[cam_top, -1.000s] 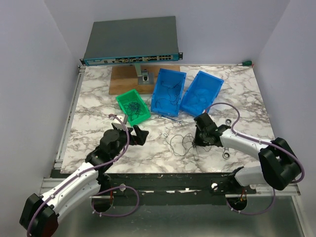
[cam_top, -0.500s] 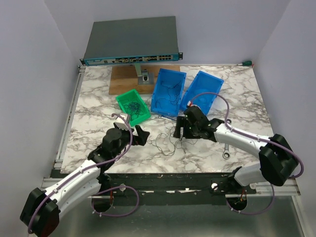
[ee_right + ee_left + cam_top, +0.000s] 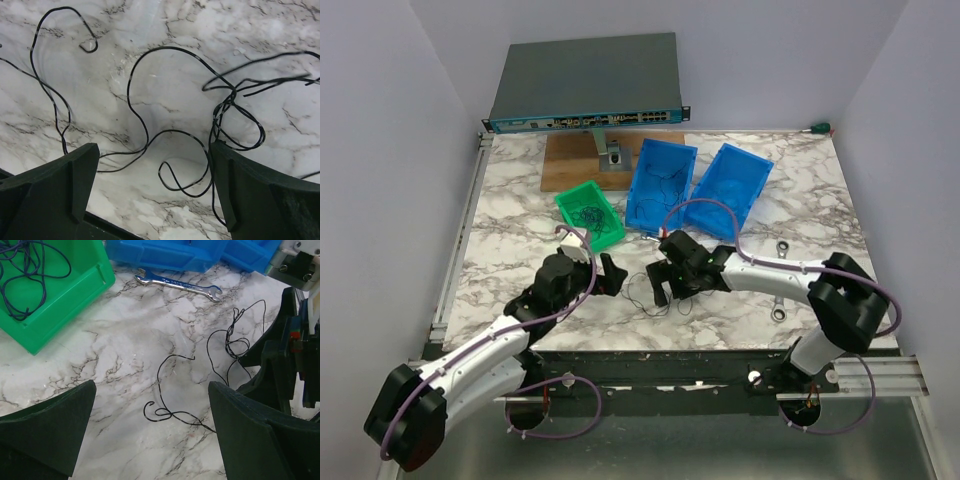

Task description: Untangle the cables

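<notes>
The cables on the table are thin black wires (image 3: 642, 298), lying loose on the marble between my two grippers. The left wrist view shows one curled strand (image 3: 162, 375) and a small knot (image 3: 235, 342) beside the right arm's dark fingers (image 3: 272, 360). My left gripper (image 3: 613, 276) (image 3: 151, 392) is open, over the curled strand. My right gripper (image 3: 656, 283) (image 3: 154, 150) is open too, with looping black wire (image 3: 145, 125) lying on the table between and around its fingers, one strand against the right finger (image 3: 260, 190). Neither gripper holds anything.
A green bin (image 3: 603, 236) (image 3: 75, 295) holds blue wire (image 3: 25, 270). Of two blue bins (image 3: 645, 215) (image 3: 752, 165) behind, the left one holds more thin wire. Silver wrenches lie at the bins' front (image 3: 177, 284) and on the right (image 3: 780, 312). A network switch (image 3: 588, 85) and a wooden board (image 3: 570, 165) stand at the back.
My right gripper has swept left across the table toward the left gripper, bringing the black wires along, and has opened. The left arm has edged forward slightly.
</notes>
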Robot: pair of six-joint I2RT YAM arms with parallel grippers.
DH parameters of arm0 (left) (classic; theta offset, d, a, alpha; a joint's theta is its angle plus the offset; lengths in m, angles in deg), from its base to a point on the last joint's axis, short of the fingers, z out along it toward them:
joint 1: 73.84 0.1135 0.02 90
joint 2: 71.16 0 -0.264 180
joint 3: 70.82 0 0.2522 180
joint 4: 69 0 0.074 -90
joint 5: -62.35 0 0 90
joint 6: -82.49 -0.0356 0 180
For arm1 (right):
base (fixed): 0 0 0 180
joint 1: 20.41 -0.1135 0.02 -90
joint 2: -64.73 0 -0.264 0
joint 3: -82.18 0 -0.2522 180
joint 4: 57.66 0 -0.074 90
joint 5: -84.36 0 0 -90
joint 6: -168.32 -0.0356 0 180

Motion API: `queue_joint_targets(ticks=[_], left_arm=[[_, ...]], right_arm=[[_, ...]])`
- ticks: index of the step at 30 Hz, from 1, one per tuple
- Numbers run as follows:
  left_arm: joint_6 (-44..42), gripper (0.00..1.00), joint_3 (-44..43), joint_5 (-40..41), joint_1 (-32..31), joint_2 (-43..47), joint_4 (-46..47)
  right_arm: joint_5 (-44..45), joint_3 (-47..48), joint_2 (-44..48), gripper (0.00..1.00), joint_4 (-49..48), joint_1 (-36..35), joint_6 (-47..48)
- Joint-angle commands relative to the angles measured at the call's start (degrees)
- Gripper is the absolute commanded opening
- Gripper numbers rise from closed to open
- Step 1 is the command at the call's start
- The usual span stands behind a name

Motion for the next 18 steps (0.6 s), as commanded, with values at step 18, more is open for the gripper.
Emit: queue_joint_targets(ticks=[18], left_arm=[[10.9,0.76,-9.1,-13.8,3.1,-15.4,-12.9]], right_arm=[[7.2,7.3,-12.1,0.88,3.2,-3.8,4.3]])
